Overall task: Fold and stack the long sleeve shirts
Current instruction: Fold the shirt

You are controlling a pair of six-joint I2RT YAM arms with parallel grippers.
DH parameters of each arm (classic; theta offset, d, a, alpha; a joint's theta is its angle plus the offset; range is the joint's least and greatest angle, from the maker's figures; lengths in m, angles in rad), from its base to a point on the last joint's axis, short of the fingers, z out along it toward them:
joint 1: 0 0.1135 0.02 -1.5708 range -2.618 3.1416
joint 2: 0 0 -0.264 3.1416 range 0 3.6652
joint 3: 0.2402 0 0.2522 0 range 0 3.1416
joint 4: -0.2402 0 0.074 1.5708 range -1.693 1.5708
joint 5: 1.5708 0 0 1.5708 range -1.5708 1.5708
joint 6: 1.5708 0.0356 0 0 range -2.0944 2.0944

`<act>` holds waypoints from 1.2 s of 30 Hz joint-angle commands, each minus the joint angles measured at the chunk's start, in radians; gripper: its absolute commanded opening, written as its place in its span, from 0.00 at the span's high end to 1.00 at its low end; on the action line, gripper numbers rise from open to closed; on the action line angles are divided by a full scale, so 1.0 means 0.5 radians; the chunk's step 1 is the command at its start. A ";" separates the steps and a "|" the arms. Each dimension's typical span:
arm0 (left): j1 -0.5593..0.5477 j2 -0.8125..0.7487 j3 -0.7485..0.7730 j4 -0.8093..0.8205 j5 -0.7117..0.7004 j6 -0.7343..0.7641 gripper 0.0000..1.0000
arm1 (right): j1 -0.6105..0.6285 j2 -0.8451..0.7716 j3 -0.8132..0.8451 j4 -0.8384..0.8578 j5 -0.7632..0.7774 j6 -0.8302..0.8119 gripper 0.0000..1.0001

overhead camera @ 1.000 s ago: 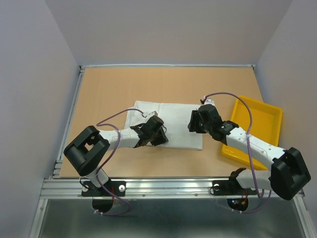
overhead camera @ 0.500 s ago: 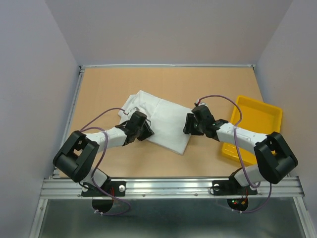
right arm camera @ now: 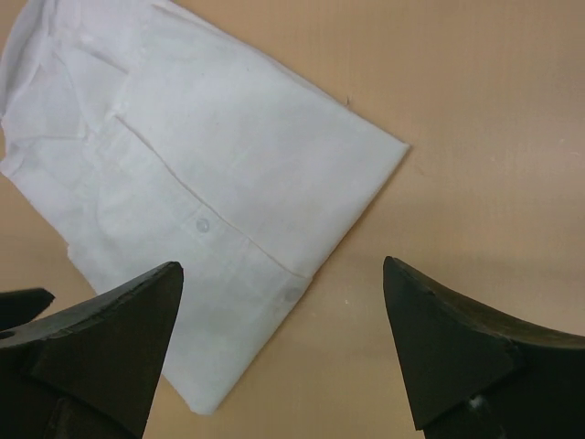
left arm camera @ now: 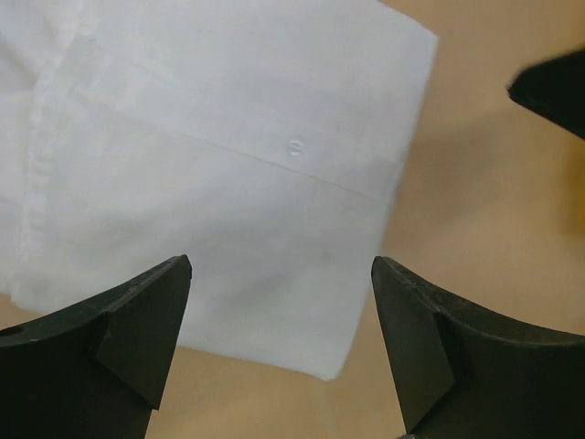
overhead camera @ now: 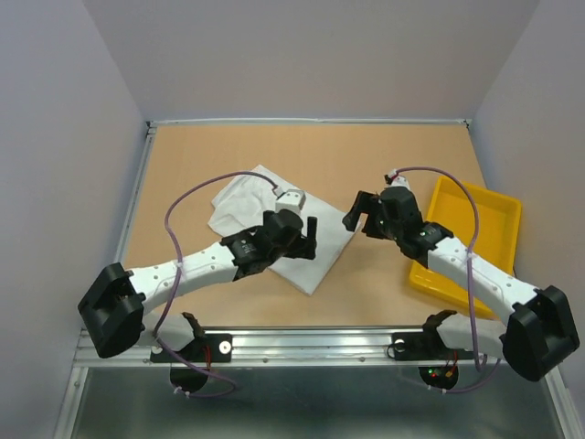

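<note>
Shirt [overhead camera: 247,197]: white, folded, centre-left of frame.
Left gripper [left arm camera: 281,265]: jaws wide, empty, seemingly hovering over shirt.
Right gripper [right arm camera: 281,265]: jaws wide, empty, right of shirt.

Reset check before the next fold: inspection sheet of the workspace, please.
Surface: tan table board, no spill or damage seen.
Job's things: one white long sleeve shirt, folded, lying askew left of centre; no second shirt seen.
Clutter: yellow tray at the board's right edge.
Hands: left hand open, above the shirt's near corner, holding nothing; right hand open, above the shirt's right corner, holding nothing.
Cables: left purple cable arcs over the shirt's far end; right purple cable arcs over the tray; no snag seen.
Surroundings: plain grey walls on three sides; metal rail along the near edge.
</note>
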 commanded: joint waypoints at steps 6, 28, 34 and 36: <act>-0.678 0.343 0.189 -0.226 -0.473 0.563 0.11 | -0.038 -0.434 0.001 -0.215 0.225 0.164 0.03; -0.933 0.884 0.385 -0.432 -0.624 0.548 0.61 | -0.041 -0.686 -0.107 -0.307 0.391 0.327 0.03; -0.897 0.814 0.406 -0.401 -0.547 0.502 0.89 | -0.044 -0.628 -0.113 -0.307 0.391 0.403 0.00; -0.857 0.777 0.428 -0.395 -0.474 0.469 0.93 | -0.044 -0.588 -0.131 -0.307 0.355 0.446 0.00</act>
